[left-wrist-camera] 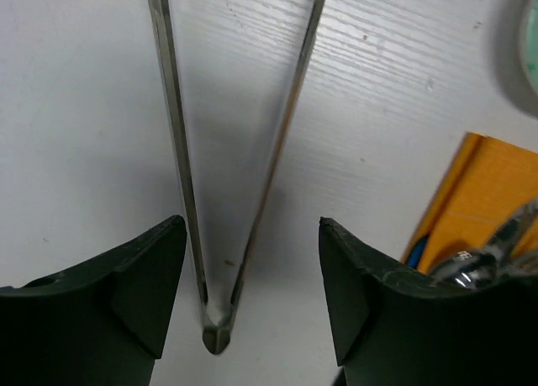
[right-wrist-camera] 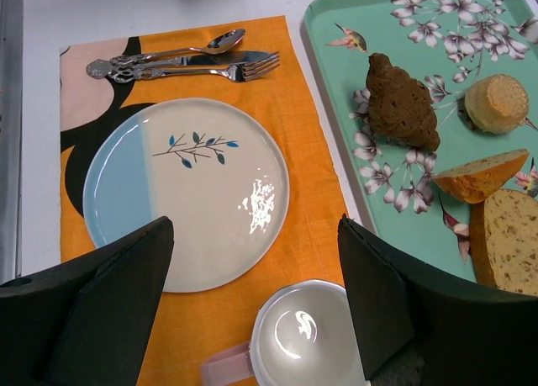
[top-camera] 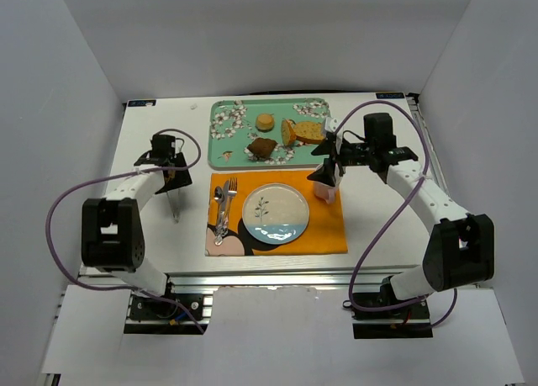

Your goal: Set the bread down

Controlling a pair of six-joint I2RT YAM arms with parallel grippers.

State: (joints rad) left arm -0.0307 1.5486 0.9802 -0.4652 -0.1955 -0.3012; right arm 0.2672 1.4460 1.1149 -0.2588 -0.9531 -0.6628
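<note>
The bread, a flat golden-tan slice with a brown crust, lies on the green floral tray at its right end. My right gripper hangs open and holds nothing, above the plate's right edge and a cup, short of the tray. The empty blue-and-cream plate sits on the orange placemat. My left gripper is open low over metal tongs on the white table, its fingers either side of the hinge end.
A narrow yellowish slice, a dark brown chunk and a round bun share the tray. A white cup stands right of the plate. Fork, knife and spoon lie left of it.
</note>
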